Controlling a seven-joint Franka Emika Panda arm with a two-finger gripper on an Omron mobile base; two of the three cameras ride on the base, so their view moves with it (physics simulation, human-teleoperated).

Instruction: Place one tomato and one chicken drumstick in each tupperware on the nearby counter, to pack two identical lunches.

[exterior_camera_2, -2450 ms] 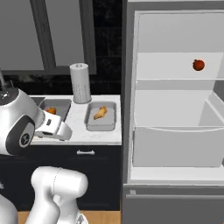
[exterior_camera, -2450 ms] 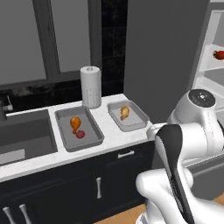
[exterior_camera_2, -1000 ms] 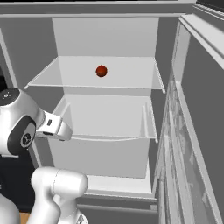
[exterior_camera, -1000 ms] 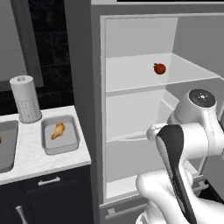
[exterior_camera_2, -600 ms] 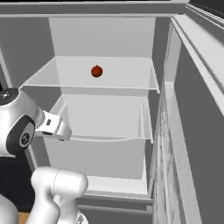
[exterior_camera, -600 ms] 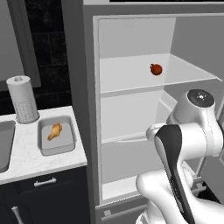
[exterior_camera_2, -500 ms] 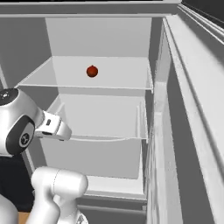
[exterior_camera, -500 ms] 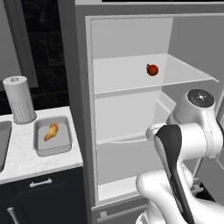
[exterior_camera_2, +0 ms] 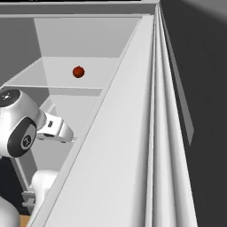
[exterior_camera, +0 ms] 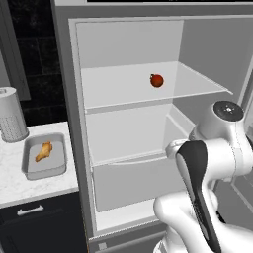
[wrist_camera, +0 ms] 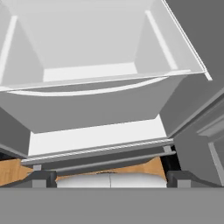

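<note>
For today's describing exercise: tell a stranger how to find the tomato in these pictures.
Start at the open fridge beside the counter. Look at its upper glass shelf. The tomato sits there alone, small, round and red, the one spot of colour against the white interior.

The open white fridge (exterior_camera: 133, 123) was viewed from behind-left and from behind-right, close against its door edge; the small red tomato (exterior_camera: 156, 80) on the upper shelf was shared. The hand camera was aimed closely into the translucent white drawer (wrist_camera: 96, 100).
</note>
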